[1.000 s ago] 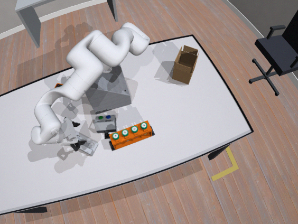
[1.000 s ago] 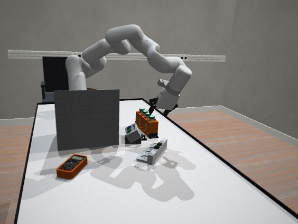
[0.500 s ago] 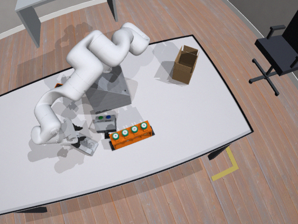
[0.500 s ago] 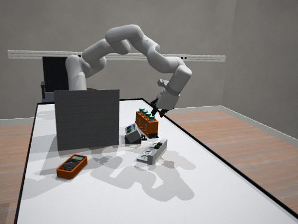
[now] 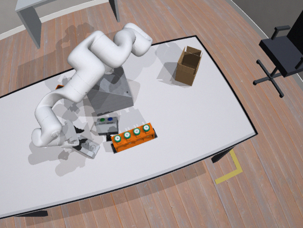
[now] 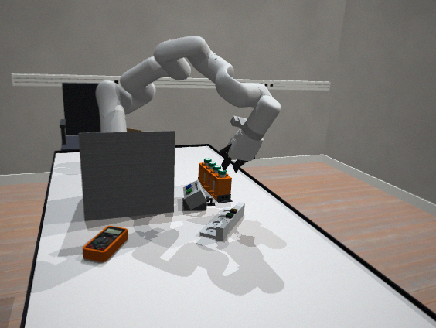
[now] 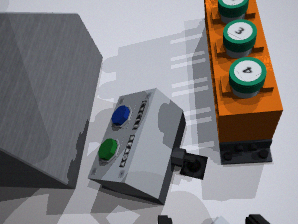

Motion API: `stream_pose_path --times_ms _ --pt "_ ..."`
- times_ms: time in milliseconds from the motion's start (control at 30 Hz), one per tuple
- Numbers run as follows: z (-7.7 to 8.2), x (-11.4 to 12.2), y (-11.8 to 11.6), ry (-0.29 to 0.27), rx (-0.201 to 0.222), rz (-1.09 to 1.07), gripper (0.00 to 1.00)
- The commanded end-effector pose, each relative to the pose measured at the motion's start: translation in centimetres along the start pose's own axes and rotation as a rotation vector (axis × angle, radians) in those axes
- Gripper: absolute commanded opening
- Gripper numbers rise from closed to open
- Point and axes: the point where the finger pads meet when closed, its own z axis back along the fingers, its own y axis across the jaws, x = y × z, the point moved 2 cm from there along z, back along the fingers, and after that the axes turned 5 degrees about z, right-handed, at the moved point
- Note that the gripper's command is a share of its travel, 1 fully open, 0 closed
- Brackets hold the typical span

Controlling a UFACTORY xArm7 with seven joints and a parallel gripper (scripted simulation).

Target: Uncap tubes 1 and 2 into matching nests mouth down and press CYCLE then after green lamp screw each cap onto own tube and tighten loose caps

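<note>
The orange decapping station (image 5: 134, 137) holds several tubes, each with a green-rimmed white cap on it. Caps 3 (image 7: 239, 34) and 4 (image 7: 246, 74) show in the wrist view. The grey cap tray (image 5: 87, 147) lies left of the station, and its nests look empty in the exterior view (image 6: 223, 221). The key housing (image 5: 107, 125) carries the blue key (image 7: 121, 114) and the green key (image 7: 107, 149), both unlit. My gripper (image 5: 79, 140) hangs well above the tray, partly open and empty. Only its fingertips show at the wrist view's bottom edge.
A tall grey block (image 6: 127, 174) stands behind the key housing. An orange multimeter (image 6: 105, 243) lies beside it. A cardboard box (image 5: 188, 65) stands open at the far end of the table. The table edge runs close past the station.
</note>
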Motion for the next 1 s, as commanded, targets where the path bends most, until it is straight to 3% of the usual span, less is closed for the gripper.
stream_pose_path --times_ms 0,367,400,500,567,667,733,833,933,967 --pt "0.3 0.0 0.0 -0.005 0.002 0.001 0.46" --pt "0.3 0.0 0.0 -0.005 0.002 0.001 0.46" --pt "-0.3 -0.6 0.1 -0.003 0.006 -0.015 0.46" --pt "-0.4 -1.1 1.5 -0.085 0.045 0.021 0.46" --pt "-0.5 -1.3 1.9 -0.085 0.046 0.021 0.46" --pt "-1.3 -2.3 2.7 -0.164 0.084 0.035 0.46" --pt "-1.6 -2.6 3.1 -0.164 0.084 0.035 0.46" --pt "-2.5 -3.7 3.5 -0.236 0.115 0.042 0.46" --pt "-2.8 -4.0 3.6 -0.247 0.119 0.042 0.46" --pt "-3.2 -4.4 3.6 -0.278 0.130 0.043 0.46"
